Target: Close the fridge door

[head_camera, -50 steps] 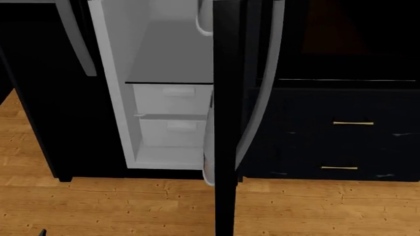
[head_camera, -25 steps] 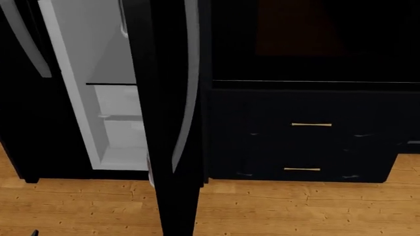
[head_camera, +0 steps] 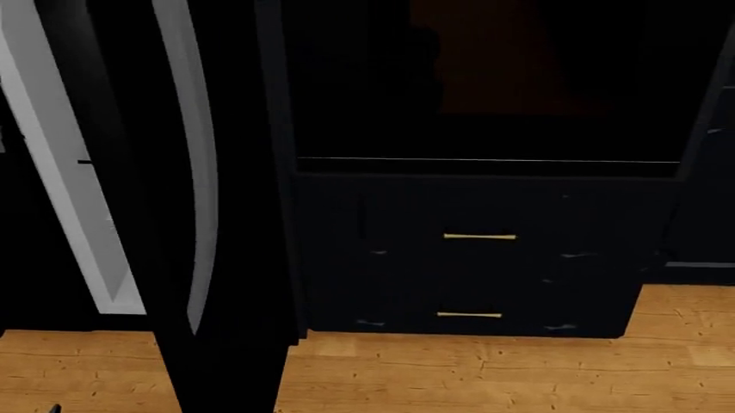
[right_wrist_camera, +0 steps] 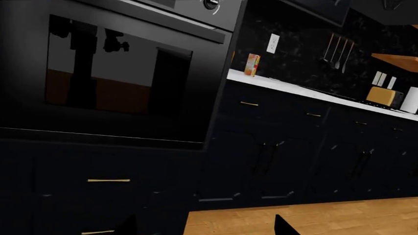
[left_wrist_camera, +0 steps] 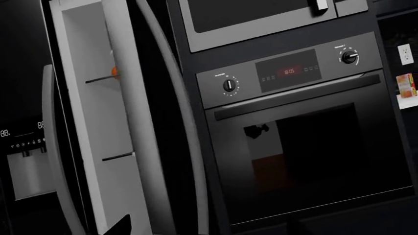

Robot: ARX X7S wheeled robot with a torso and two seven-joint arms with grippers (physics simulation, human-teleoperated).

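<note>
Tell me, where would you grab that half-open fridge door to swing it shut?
Probably the fridge door by its long curved handle, approached from the glossy black outer side. The handle bows out from the door, likely leaving room for fingers, and sits at the free edge. Pushing flat on that face might work too.

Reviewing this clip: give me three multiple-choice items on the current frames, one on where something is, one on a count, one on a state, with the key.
1. Where does the oven stand relative to the fridge door in the head view?
A. to its right
B. to its left
C. below it

2. How many brass drawer pulls show under the oven in the head view?
A. one
B. two
C. four

3. What state is the fridge door in?
A. fully shut
B. removed
C. still ajar

Key: 1 A, the oven glass lies right of the door's curved handle. 2 B, an upper pull and a lower pull. 3 C, the white fridge interior shows beside the door edge.
</note>
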